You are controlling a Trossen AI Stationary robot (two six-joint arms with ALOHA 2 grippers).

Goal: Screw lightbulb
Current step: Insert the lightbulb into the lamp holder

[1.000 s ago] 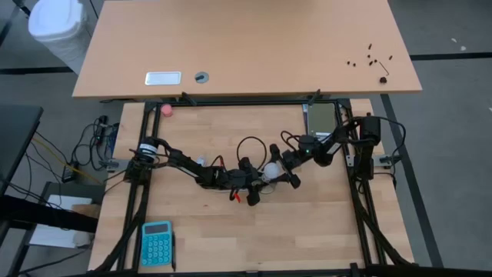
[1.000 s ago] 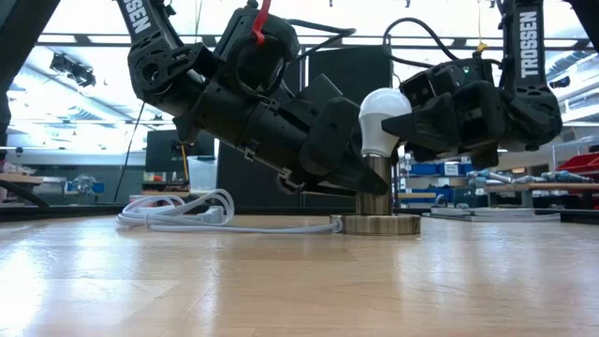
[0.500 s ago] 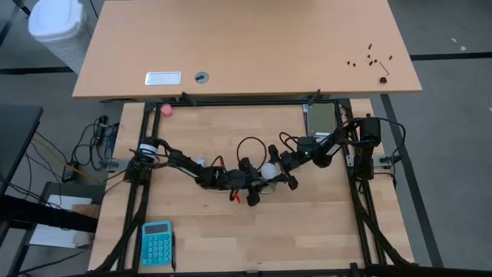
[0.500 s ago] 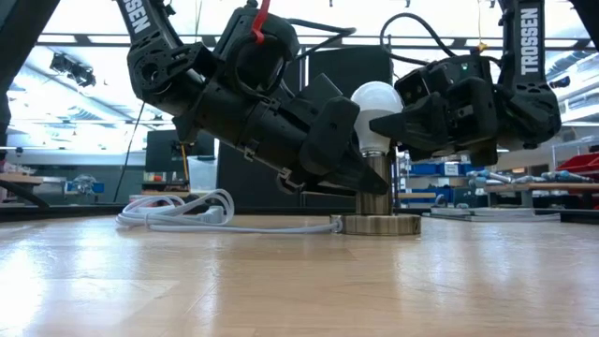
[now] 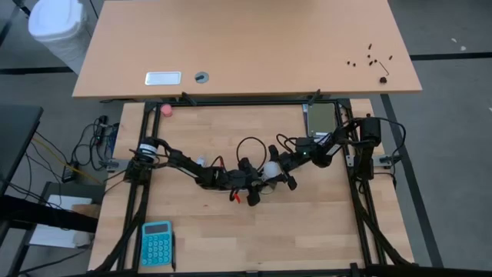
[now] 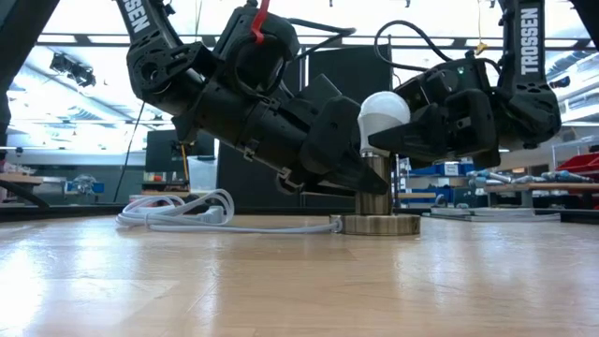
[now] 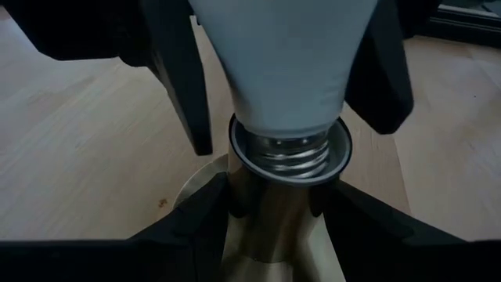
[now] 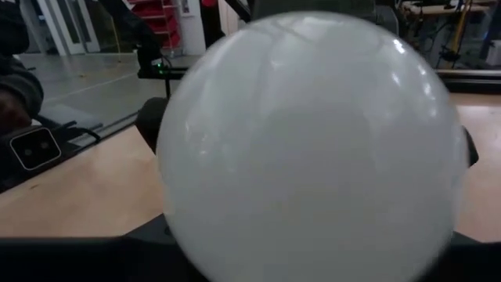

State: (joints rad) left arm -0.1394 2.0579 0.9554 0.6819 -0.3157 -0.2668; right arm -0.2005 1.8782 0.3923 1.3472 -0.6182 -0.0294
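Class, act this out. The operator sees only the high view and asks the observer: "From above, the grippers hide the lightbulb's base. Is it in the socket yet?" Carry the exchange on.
Observer: In the left wrist view, the lightbulb's threaded base sits in the mouth of the socket, with some thread showing above the rim.
Operator: What is holding the socket?
Observer: The left gripper is closed on its metal post, one finger on each side.
Operator: And the right gripper?
Observer: In the low view, the right gripper is closed on the bulb's white body, above the upright socket.
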